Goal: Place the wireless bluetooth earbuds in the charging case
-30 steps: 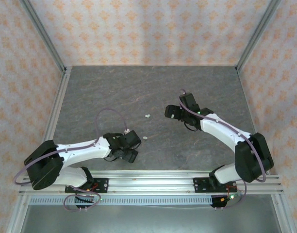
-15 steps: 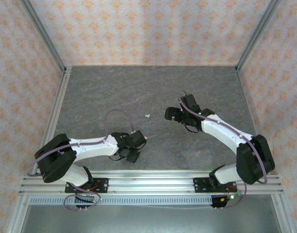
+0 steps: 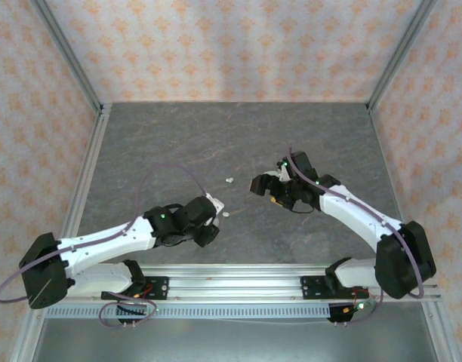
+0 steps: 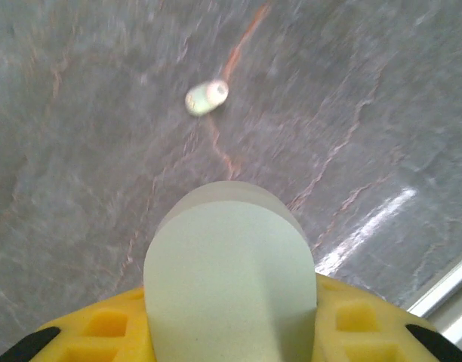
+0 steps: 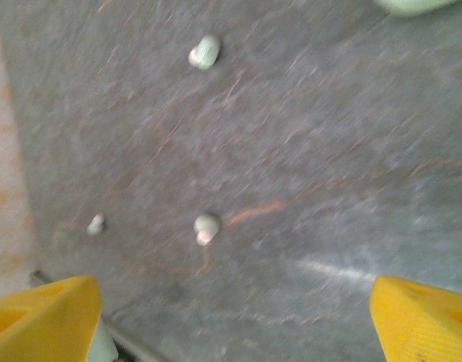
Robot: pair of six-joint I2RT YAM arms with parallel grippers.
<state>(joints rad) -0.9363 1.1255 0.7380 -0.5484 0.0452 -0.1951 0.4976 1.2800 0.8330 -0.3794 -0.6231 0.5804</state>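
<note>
**Task item.** The wireless bluetooth earbuds (image 5: pixel 206 228) lie loose and well apart on the grey stone-pattern table (image 3: pixel 178 143), none of them seated in a case. The top view shows one bud (image 3: pixel 226 214) just beside the left gripper (image 3: pixel 213 206) and another (image 3: pixel 229 181) further out, between the two arms. The right wrist view shows three.

**Handling, assessed.** Each bud is tiny, rounded, hard and very light. It is likely to roll or squirt from the pads if pinched off-centre. The hold should go across the widest part of the body, with light closure.

**Tools.** The left wrist view shows the left gripper's yellow fingers (image 4: pixel 103 324) pressed in on either side of the pale mint charging case (image 4: pixel 231 271). It appears gripped. The right gripper (image 3: pixel 260 184) hangs over the table with its jaws spread wide and nothing between them.

**Surroundings.** A pale mint edge (image 5: pixel 408 4) shows at the upper corner of the right wrist view, and its identity cannot be determined. Nothing obstructs access to the buds. The held case juts forward of the left fingers and could knock the nearest bud (image 4: pixel 207 96).
</note>
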